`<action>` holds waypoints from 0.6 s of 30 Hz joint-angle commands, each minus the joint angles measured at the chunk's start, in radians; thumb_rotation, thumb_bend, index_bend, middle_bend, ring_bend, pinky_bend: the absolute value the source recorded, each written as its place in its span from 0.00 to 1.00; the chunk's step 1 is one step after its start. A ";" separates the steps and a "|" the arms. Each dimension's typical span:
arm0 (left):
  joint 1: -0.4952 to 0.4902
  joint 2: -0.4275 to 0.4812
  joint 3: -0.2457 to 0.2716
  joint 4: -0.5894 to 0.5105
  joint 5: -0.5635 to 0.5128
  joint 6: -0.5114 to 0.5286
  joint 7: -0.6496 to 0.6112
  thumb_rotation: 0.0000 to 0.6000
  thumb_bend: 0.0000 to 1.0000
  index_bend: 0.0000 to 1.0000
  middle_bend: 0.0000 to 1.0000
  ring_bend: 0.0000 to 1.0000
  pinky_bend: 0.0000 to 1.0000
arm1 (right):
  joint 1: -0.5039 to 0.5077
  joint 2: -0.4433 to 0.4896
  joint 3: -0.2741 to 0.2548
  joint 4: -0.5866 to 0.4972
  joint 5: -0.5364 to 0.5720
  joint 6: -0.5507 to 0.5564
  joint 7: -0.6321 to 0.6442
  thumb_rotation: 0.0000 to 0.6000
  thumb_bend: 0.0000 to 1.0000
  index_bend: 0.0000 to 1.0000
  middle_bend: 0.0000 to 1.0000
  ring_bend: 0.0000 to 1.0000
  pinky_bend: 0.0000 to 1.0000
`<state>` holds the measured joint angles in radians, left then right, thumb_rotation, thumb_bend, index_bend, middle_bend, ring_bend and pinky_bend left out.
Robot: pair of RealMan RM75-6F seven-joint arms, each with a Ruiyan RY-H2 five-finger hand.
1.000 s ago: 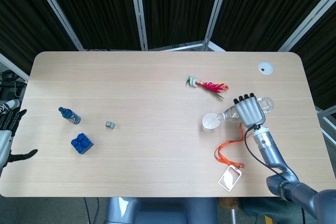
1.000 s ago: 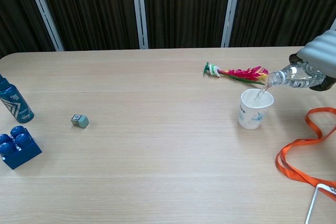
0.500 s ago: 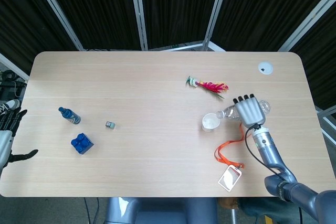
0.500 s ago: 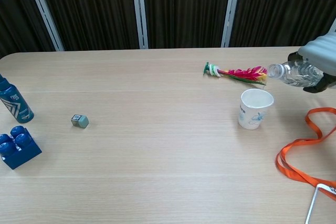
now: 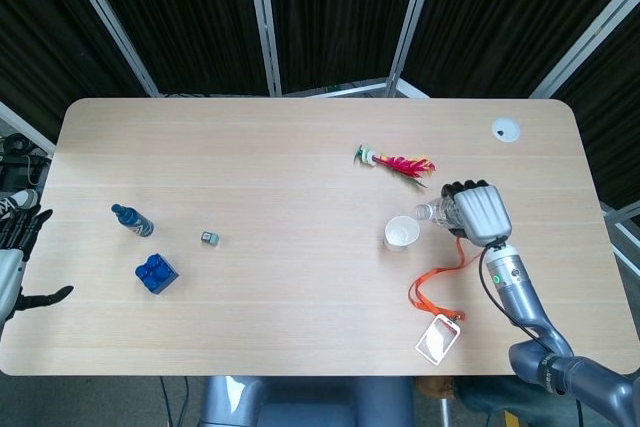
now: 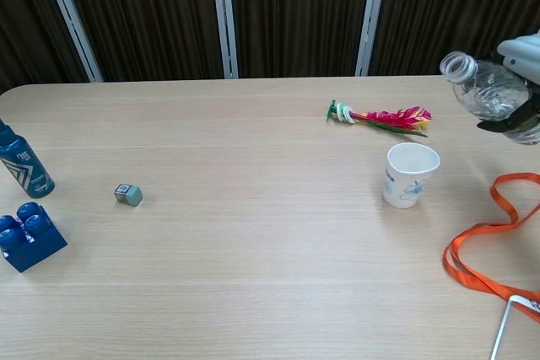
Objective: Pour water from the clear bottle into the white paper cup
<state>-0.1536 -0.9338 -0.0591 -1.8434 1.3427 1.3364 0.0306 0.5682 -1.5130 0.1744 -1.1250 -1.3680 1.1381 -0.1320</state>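
The white paper cup (image 6: 411, 174) stands upright on the table, also seen from above as the cup (image 5: 401, 233). My right hand (image 5: 479, 210) grips the clear bottle (image 6: 485, 88) above and to the right of the cup. The bottle is tilted, its open mouth pointing up and left, clear of the cup; no water runs from it. In the chest view only the edge of the right hand (image 6: 525, 50) shows at the frame's right border. My left hand (image 5: 14, 257) hangs open off the table's left edge, far from both objects.
A red and green feathered toy (image 6: 381, 117) lies behind the cup. An orange lanyard (image 6: 485, 246) with a badge (image 5: 438, 338) lies right of the cup. A blue bottle (image 6: 20, 164), blue brick (image 6: 28, 235) and small grey cube (image 6: 128, 195) sit at the left.
One second ago the bottle's mouth was over the cup with water running in. My right hand has since lifted and tipped the bottle back, away to the right; the stream has stopped.
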 commanded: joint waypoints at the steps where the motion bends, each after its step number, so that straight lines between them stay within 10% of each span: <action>1: 0.001 0.003 0.002 -0.003 0.006 0.002 -0.005 1.00 0.00 0.00 0.00 0.00 0.00 | -0.037 0.083 0.009 -0.125 -0.011 0.037 0.093 1.00 0.55 0.43 0.59 0.57 0.55; 18: 0.014 0.023 0.013 -0.013 0.052 0.021 -0.046 1.00 0.00 0.00 0.00 0.00 0.00 | -0.046 0.241 -0.086 -0.396 -0.242 0.053 0.595 1.00 0.55 0.44 0.60 0.58 0.55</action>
<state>-0.1403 -0.9115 -0.0460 -1.8565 1.3938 1.3572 -0.0148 0.5002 -1.2928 0.1232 -1.5027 -1.5385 1.2153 0.3444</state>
